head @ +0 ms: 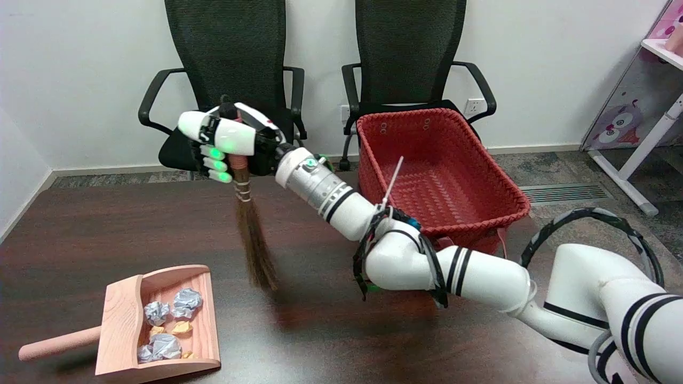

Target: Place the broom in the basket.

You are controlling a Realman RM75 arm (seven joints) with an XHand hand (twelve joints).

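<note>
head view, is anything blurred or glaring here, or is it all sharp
Head view: the broom bristles look smeared, likely motion blur, while the robot hand gripping its handle is fairly crisp; the dustpan and red basket read sharp; the dark table carries a soft sheen and a reddish reflection under the arm, no harsh glare.

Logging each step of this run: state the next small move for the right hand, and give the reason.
Probably carry the broom to the picture's right, toward the red basket, keeping it raised. The right hand grips the handle with the bristles hanging down over the table, to the left of the basket, whose rim looks higher than the bristle tips, so they likely need more height to clear it.
</note>
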